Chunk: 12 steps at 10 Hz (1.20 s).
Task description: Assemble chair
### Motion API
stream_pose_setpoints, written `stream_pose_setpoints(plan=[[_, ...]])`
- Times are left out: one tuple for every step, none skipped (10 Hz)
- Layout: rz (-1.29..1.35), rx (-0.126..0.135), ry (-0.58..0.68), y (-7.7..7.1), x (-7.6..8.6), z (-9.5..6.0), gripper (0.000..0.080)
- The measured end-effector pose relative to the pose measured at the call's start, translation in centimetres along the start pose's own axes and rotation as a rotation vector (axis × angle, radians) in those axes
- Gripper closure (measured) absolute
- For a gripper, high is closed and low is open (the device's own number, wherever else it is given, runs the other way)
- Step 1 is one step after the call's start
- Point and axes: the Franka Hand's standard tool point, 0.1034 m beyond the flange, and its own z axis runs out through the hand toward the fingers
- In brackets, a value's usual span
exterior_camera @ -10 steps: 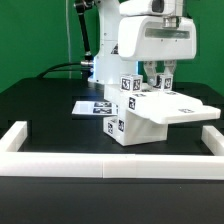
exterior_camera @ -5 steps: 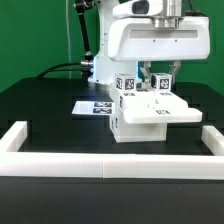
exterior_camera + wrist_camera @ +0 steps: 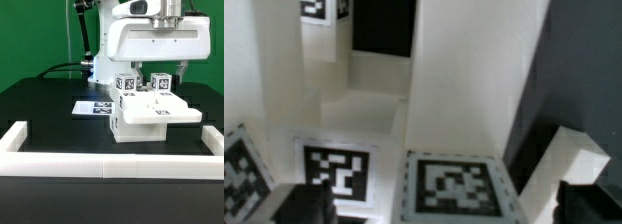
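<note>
1. The chair [image 3: 152,112], white and blocky, sits on the black counter [image 3: 40,105] near the middle of the exterior view, a little toward that view's right.
2. Its flat seat slab [image 3: 165,110] faces up, with a tagged block part below it at the exterior view's left [image 3: 119,126].
3. Two upright posts carrying black-and-white tags rise behind the slab, one at [image 3: 126,84] and one at [image 3: 160,82].
4. The arm's large white head [image 3: 150,40] hangs directly over the chair. The gripper [image 3: 160,78] reaches down at the tagged post nearer the exterior view's right.
5. Gripper state: the fingers look spread, standing to either side of that post rather than pinching it; released, nothing lifted. Contact with the post cannot be told at this size.
6. Wrist view: tall white chair walls [image 3: 464,80] fill the picture close up, with square tags on their near faces [image 3: 452,185] and [image 3: 335,168]. A dark finger [image 3: 304,205] shows at the edge, blurred.
7. The marker board [image 3: 92,107] lies flat on the counter, just beside the chair on the exterior view's left, partly hidden behind it.
8. A low white border rail [image 3: 110,167] runs along the near edge of the counter, with short returns at both ends [image 3: 14,135] and [image 3: 212,135].
9. Background is a green wall [image 3: 30,40]; black cables [image 3: 60,68] trail behind the arm's base.
</note>
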Motion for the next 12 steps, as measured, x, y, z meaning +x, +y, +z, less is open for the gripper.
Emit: stream_pose_setpoints(plan=[[-0.02, -0.001, 0.001, -0.05, 0.02, -0.09, 0.0159], [-0.158, -0.006, -0.002, -0.08, -0.01, -0.08, 0.0152], [-0.246, -0.008, -0.005, -0.26, 0.04, -0.08, 0.0152], [-0.345, -0.014, -0.008, -0.51, 0.1, -0.08, 0.015], [-0.448, -0.015, -0.009, -0.5, 0.12, -0.09, 0.015], [-0.571, -0.015, -0.015, -0.4, 0.14, -0.13, 0.015], [-0.65, -0.017, -0.018, -0.39, 0.14, -0.11, 0.015], [-0.701, -0.017, -0.019, -0.28, 0.11, -0.09, 0.015], [-0.728, -0.017, -0.019, -0.21, 0.09, -0.09, 0.015], [-0.815, -0.021, -0.023, -0.14, 0.08, -0.1, 0.015], [-0.873, -0.032, -0.029, -0.35, 0.17, -0.16, 0.015], [-1.009, -0.039, -0.04, -0.27, 0.12, -0.15, 0.015]])
